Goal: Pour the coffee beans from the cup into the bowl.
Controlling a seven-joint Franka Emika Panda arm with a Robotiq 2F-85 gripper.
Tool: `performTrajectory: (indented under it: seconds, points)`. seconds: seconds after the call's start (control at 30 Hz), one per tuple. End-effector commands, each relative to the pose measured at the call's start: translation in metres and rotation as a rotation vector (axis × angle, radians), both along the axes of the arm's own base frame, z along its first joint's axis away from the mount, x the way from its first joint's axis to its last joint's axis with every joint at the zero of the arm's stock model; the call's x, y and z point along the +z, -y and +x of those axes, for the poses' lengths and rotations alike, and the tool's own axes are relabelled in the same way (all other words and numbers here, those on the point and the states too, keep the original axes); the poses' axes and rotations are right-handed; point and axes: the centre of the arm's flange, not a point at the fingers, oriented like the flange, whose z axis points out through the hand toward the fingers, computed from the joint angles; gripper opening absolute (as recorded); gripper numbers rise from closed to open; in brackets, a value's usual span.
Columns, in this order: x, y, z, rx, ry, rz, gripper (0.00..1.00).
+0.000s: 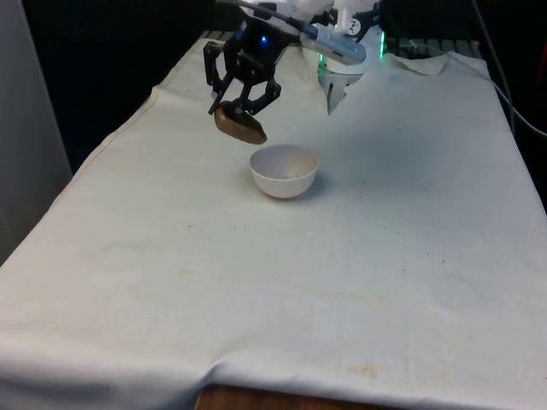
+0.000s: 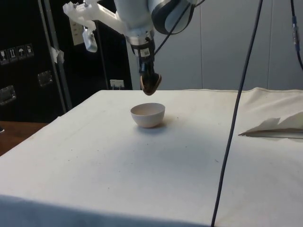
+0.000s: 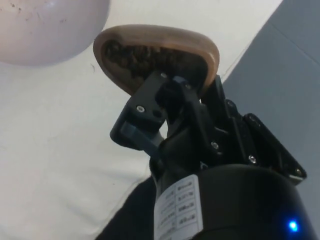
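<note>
Front view gives you the clearest read on the cup (image 1: 240, 125): it hangs in the air clamped in the gripper (image 1: 243, 101), tipped well over with its mouth turned toward the bowl (image 1: 285, 171), just up and to the front view's left of the bowl's rim and apart from it. You have the fingers (image 1: 224, 89) closed on the cup's rim, one side of the wall pinched between them, and that looks like the right place to hold it, since the body stays free to tilt. Judging by its look, the cup is small, light and stiff, a smooth brown vessel, so treat it as somewhat slippery and keep the pinch firm as you roll the wrist. Your wrist view shows the coffee beans (image 3: 142, 59) dark and loose inside the tan rim, gathered against the lower wall; they will probably slide all at once and not in a trickle, so tilt slowly. The bowl is white, round and shallow-walled, standing upright on the desk (image 1: 342, 282) near its middle, with a few dark specks inside it. It looks light enough to shift if bumped, so keep the cup clear of its edge. From the side view the cup sits above the bowl's far rim, not yet centred over the opening.
</note>
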Motion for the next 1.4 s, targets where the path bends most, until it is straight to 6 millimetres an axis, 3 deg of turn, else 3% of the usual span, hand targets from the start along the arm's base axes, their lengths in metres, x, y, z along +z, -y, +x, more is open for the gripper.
performTrajectory:
  seconds: [0.0, 1.37]
  points:
    - [0.003, -0.002, 0.0, -0.001, 0.006, -0.021, 0.04]
    - [0.024, -0.042, -0.006, -0.033, 0.01, -0.281, 0.04]
